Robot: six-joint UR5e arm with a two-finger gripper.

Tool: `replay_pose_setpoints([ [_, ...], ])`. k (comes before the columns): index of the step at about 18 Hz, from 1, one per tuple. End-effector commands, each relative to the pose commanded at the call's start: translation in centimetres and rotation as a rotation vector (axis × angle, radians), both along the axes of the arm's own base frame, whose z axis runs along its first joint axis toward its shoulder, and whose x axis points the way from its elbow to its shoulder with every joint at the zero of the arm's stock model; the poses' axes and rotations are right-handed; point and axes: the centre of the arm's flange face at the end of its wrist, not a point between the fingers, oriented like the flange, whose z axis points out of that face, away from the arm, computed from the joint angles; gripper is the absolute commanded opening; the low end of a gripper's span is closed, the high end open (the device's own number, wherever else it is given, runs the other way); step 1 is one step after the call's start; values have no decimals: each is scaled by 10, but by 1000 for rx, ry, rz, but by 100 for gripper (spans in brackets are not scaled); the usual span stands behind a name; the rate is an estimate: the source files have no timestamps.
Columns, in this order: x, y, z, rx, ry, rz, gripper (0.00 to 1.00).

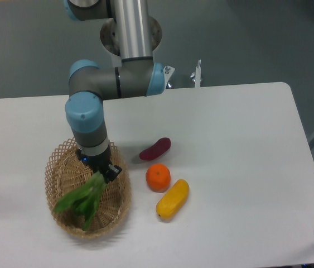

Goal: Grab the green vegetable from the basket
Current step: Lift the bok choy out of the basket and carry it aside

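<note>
My gripper [102, 172] pinching the green vegetable [83, 196] at its pale stem end, leaves hanging over the basket [59, 158], orange [158, 176] and yellow fruit [172, 199] lying beside it on the table [235, 145]

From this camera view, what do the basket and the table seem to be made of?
The basket: probably woven wicker, tan and matte; crossing strands and an open looped rim show. The table: a smooth white top, perhaps laminate or painted board; its even, faintly glossy surface shows no grain.

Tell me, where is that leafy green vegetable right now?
The green vegetable hangs from the hand over the basket, lower left in the picture, left of the orange.
</note>
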Motion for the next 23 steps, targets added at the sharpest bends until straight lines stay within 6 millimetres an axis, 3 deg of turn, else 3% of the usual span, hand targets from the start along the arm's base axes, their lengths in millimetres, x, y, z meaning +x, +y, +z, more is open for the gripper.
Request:
replay_pose_setpoints([
  [3,-18,-10,20,23,20,-16,44],
  [4,-32,-16,25,28,25,-3,44],
  [6,-48,-27,50,59,60,-13,44],
  [13,-147,-88,117,76,62,-12,42],
  [18,-220,-149,134,26,63,-56,41],
  [23,-267,-203,138,-1,82,-118,41],
])
